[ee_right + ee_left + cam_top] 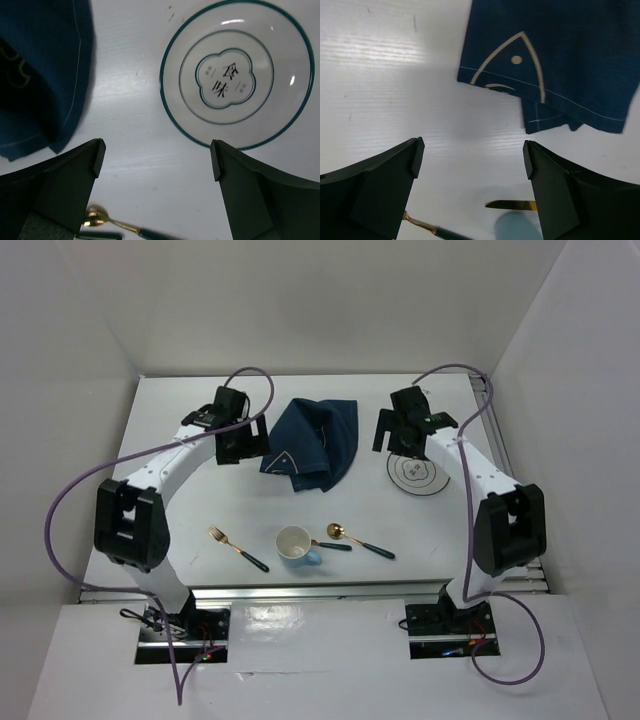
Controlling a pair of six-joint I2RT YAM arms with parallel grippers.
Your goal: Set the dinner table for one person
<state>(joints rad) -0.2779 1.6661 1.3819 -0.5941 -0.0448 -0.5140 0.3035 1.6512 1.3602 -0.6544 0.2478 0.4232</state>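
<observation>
Over the dinner table [250, 505], the left pincer [472, 152] and right pincer [157, 152] hang open.

Cup [515, 226] blurred at bottom edge, fork [422, 225] mostly hidden, placemat [560, 50] cut off top-right.

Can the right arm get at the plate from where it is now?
Probably yes. The right gripper is open and hangs just short of the plate, which has nothing on it. The placemat lies off to the side, apart from the plate, and nothing sits between fingers and rim.
</observation>
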